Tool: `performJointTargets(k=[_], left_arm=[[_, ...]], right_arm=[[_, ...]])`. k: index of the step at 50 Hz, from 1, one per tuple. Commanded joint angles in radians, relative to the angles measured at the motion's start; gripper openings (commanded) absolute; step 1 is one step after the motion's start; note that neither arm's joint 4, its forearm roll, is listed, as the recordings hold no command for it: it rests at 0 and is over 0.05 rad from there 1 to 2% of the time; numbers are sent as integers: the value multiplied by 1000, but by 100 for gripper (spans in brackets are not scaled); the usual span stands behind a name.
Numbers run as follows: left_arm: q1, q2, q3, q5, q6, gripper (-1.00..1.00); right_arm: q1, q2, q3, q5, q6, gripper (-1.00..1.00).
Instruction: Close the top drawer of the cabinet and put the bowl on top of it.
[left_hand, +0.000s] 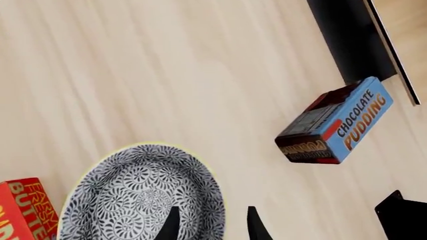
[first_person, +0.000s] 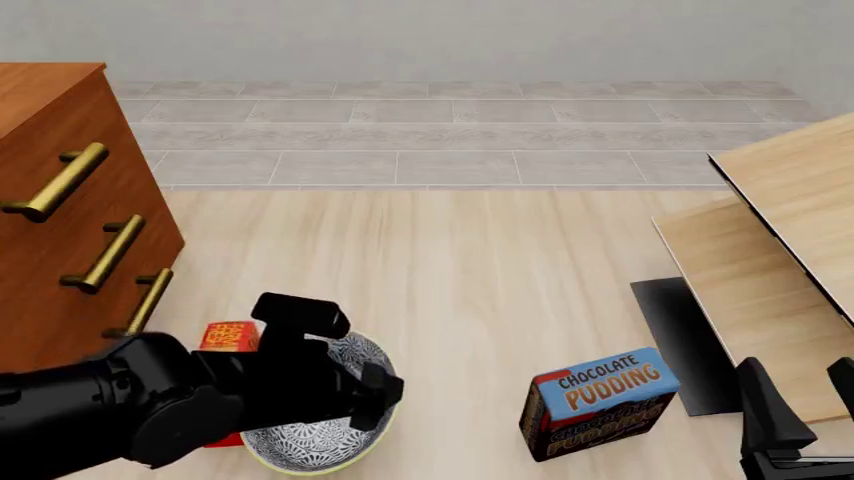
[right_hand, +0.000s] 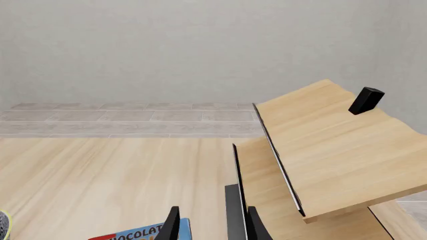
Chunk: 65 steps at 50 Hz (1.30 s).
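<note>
The bowl (left_hand: 137, 200) rests on the pale floor, grey-and-white floral inside with a yellowish rim. My left gripper (left_hand: 213, 226) hangs just above it, open: one finger is over the bowl's inside and the other outside the rim. In the front view the left arm covers much of the bowl (first_person: 334, 435). The cabinet (first_person: 60, 110) stands at the far left, and the top drawer (first_person: 56, 182) shows its brass handle, its front in line with the two below. My right gripper (first_person: 803, 400) is open and empty at the lower right.
A blue chocolate pudding box (first_person: 598, 400) lies right of the bowl, and a red butter box (first_person: 230, 337) sits against the bowl's left side. A pale wooden table (first_person: 787, 220), tilted, with a dark slab (first_person: 681, 340) under it, fills the right.
</note>
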Motion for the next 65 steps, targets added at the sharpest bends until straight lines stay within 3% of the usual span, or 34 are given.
performJointTargets(k=[1,44,65], left_arm=[[9,18,10,-20,-5,100],[-55,155,53,-151,-98,100],[-64,206,68,-202,-109,100]], right_arm=[[0,-2,1,1,0,100],[0,-2,1,1,0,100],[0,-2,1,1,0,100]])
